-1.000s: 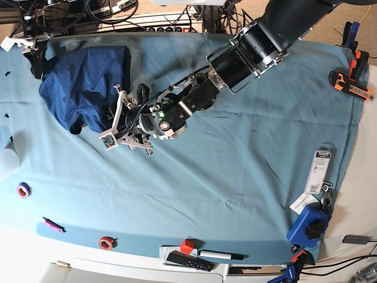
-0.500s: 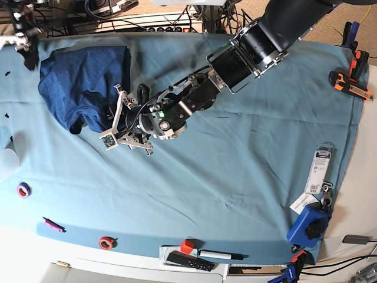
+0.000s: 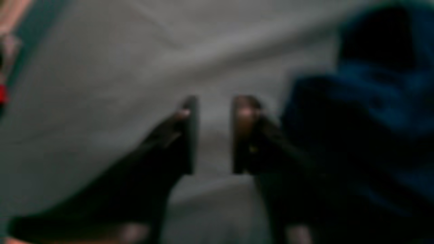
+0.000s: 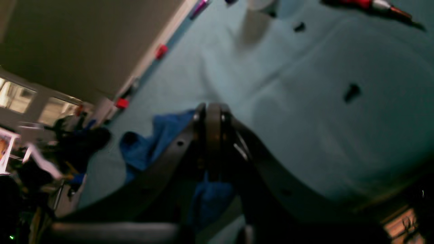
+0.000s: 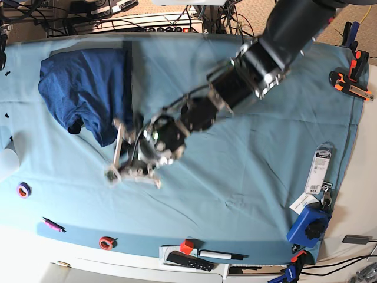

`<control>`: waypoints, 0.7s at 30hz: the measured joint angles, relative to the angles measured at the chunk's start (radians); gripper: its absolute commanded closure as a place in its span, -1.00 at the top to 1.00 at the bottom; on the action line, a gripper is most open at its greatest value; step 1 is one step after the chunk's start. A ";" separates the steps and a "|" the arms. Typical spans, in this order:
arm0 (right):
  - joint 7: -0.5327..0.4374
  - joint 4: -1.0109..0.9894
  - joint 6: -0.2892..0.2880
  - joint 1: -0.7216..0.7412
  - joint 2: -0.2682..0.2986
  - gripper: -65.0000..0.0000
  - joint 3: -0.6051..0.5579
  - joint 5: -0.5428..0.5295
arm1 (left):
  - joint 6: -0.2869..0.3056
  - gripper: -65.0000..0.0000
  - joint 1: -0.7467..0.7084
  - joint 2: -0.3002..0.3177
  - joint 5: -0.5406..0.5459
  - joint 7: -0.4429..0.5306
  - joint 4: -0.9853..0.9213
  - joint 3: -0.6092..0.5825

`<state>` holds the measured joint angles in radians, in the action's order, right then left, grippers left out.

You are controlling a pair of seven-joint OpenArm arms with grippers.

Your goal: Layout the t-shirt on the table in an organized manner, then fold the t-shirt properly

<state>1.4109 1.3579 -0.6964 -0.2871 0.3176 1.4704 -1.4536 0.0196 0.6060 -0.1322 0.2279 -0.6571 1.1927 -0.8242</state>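
Bunched up on the far left of the table (image 5: 247, 177), the t-shirt (image 5: 88, 88), rumpled and not laid flat. Just beside its lower edge, well above the cloth, the left gripper (image 3: 213, 135): jaws a narrow gap apart, apparently nothing between them, though blurred. Off at the table's far-left corner, the right gripper (image 4: 210, 117), pressed fully together, empty, shirt below it.

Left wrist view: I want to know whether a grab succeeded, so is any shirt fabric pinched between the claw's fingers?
No, the left claw shows bare grey cloth in its gap, and the t-shirt lies off to the side.
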 measured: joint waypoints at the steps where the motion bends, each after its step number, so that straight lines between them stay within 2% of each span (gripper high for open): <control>1: 0.005 0.000 0.000 0.002 -0.003 -1.00 0.000 0.002 | -0.013 -1.00 0.012 0.000 0.002 -0.005 0.000 0.001; 4: 0.005 0.002 0.000 0.005 -0.002 -1.00 0.000 0.004 | -0.019 -1.00 0.022 0.000 0.024 -0.040 0.000 0.015; 5: 0.004 0.003 0.000 0.006 -0.002 -1.00 0.000 0.004 | -0.003 -1.00 0.021 0.000 0.038 -0.061 0.000 0.018; 6: 0.003 0.004 0.000 0.007 -0.002 -1.00 0.000 0.002 | 0.027 -1.00 0.018 0.000 0.066 -0.076 0.000 0.024; 11: 0.002 0.004 0.000 0.039 -0.002 -1.00 -0.010 0.004 | 0.267 -1.00 -0.014 0.000 0.301 -0.094 0.000 0.026; 16: 0.002 0.004 0.000 0.100 -0.002 -1.00 -0.115 0.005 | 0.476 -1.00 -0.064 0.000 0.491 -0.104 0.001 0.050; 19: 0.002 0.004 -0.001 0.149 -0.007 -1.00 -0.212 0.004 | 0.536 -1.00 -0.111 0.000 0.538 -0.108 0.001 0.089; 21: 0.001 0.005 -0.001 0.171 -0.026 -1.00 -0.277 -0.001 | 0.539 -1.00 -0.138 0.000 0.541 -0.109 0.001 0.112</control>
<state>1.4117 1.3632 -0.6971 -0.1162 0.2920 1.1938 -1.4544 0.5587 0.4679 -0.1322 0.7692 -0.7662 1.1938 -0.7120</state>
